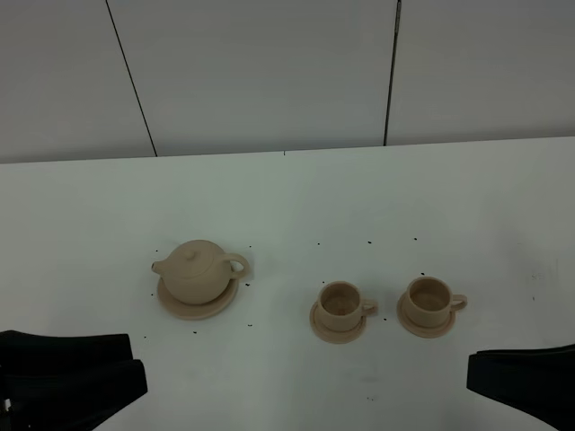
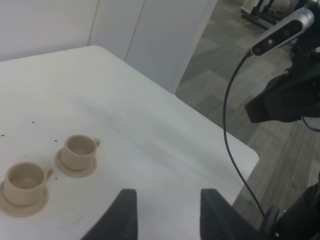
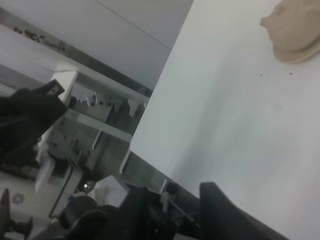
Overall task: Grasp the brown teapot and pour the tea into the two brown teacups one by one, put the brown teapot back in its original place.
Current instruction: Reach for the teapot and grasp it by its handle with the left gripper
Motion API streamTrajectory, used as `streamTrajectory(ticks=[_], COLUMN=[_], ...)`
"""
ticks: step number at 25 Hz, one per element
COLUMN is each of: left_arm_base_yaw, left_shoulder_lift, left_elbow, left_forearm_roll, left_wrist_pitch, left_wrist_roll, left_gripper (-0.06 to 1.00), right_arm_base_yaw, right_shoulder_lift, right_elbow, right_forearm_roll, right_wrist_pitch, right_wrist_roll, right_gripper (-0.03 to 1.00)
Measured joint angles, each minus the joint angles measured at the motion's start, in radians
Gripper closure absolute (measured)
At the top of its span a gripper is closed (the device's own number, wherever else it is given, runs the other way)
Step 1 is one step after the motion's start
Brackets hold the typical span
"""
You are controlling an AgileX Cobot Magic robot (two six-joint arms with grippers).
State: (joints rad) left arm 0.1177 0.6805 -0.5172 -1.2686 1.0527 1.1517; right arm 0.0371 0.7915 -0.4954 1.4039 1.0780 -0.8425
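The brown teapot (image 1: 199, 269) sits upright with its lid on, on its wide saucer, the original place (image 1: 192, 310), left of the table's middle. The two brown teacups (image 1: 340, 303) (image 1: 429, 300) stand on small saucers to its right, side by side. No tea shows in any view. In the left wrist view my left gripper (image 2: 167, 215) is open and holds nothing, with both teacups (image 2: 80, 149) (image 2: 25, 180) ahead of it. My right gripper (image 3: 180, 210) is open too, near the table's edge and far from the teapot (image 3: 295, 25).
Both arms rest low at the table's near corners, left (image 1: 63, 377) and right (image 1: 530, 382). Small black specks dot the white table (image 1: 287, 206). A panelled wall (image 1: 269, 72) stands behind. Past the table's side edge (image 2: 220, 130) lies grey floor.
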Motion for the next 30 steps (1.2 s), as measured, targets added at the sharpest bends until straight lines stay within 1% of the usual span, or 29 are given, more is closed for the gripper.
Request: streamTrajectory(ticks=[5,12,17,20,22,24,26,30], left_arm_base_yaw=[0.0,0.0,0.0,0.0,0.0,0.0,0.0,0.0], left_shoulder_lift=[0.0,0.0,0.0,0.0,0.0,0.0,0.0,0.0], left_elbow=[0.0,0.0,0.0,0.0,0.0,0.0,0.0,0.0], left_forearm_roll=[0.0,0.0,0.0,0.0,0.0,0.0,0.0,0.001], left_wrist_pitch=[0.0,0.0,0.0,0.0,0.0,0.0,0.0,0.001], left_wrist_roll=[0.0,0.0,0.0,0.0,0.0,0.0,0.0,0.0], left_gripper=[0.57,0.57,0.57,0.57,0.57,0.57,0.57,0.57], right_arm_base_yaw=[0.0,0.0,0.0,0.0,0.0,0.0,0.0,0.0], right_shoulder_lift=[0.0,-0.008,-0.091,-0.174,-0.228,-0.271,-0.315,-0.401], right_elbow=[0.0,0.0,0.0,0.0,0.0,0.0,-0.001,-0.001], right_forearm_roll=[0.007,-0.01,-0.042,-0.082,-0.127,-0.205,-0.297,-0.526], right_wrist_pitch=[0.004,0.004,-0.05,-0.089,-0.108,-0.123,-0.144,-0.15], right_wrist_roll=[-0.035,-0.047,-0.046,-0.025,0.024,0.087,0.162,0.345], right_gripper=[0.72,0.72,0.72,0.72,0.72,0.72,0.72,0.72])
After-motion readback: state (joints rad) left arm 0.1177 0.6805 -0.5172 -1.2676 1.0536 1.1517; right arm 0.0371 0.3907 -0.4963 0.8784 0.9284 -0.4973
